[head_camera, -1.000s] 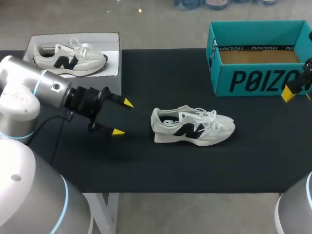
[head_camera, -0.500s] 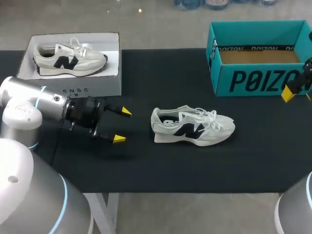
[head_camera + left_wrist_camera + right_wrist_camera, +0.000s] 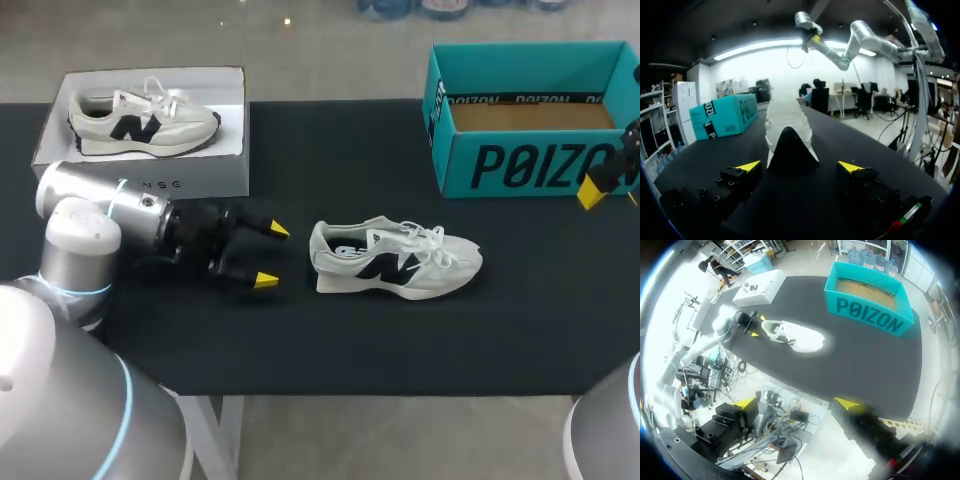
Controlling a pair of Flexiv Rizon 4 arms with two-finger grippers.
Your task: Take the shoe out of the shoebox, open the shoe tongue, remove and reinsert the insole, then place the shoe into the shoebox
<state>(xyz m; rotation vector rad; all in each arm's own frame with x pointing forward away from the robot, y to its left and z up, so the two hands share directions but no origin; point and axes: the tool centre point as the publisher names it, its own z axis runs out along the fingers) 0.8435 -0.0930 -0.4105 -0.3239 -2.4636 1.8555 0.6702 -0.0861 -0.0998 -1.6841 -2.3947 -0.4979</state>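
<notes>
A pale grey sneaker [image 3: 395, 258] with a black logo lies on its sole in the middle of the black table, heel toward my left arm, toe toward the right. My left gripper [image 3: 271, 255] is open, low over the table just left of the heel, fingers pointing at it. In the left wrist view the sneaker's heel [image 3: 788, 135] stands just ahead of the open gripper [image 3: 799, 166], apart from both tips. The empty teal shoebox [image 3: 530, 120] stands at the back right. My right gripper [image 3: 797, 403] hangs open high above the table; one yellow tip [image 3: 592, 192] and a sliver of the other show at the head view's right edge.
A white box [image 3: 145, 120] holding a second sneaker [image 3: 140, 118] sits at the back left, close behind my left arm. From the right wrist view the sneaker [image 3: 793, 336] and teal shoebox [image 3: 870, 302] lie far below.
My left gripper has dropped lower and moved right toward the sneaker's heel. The sneaker and right arm have not moved.
</notes>
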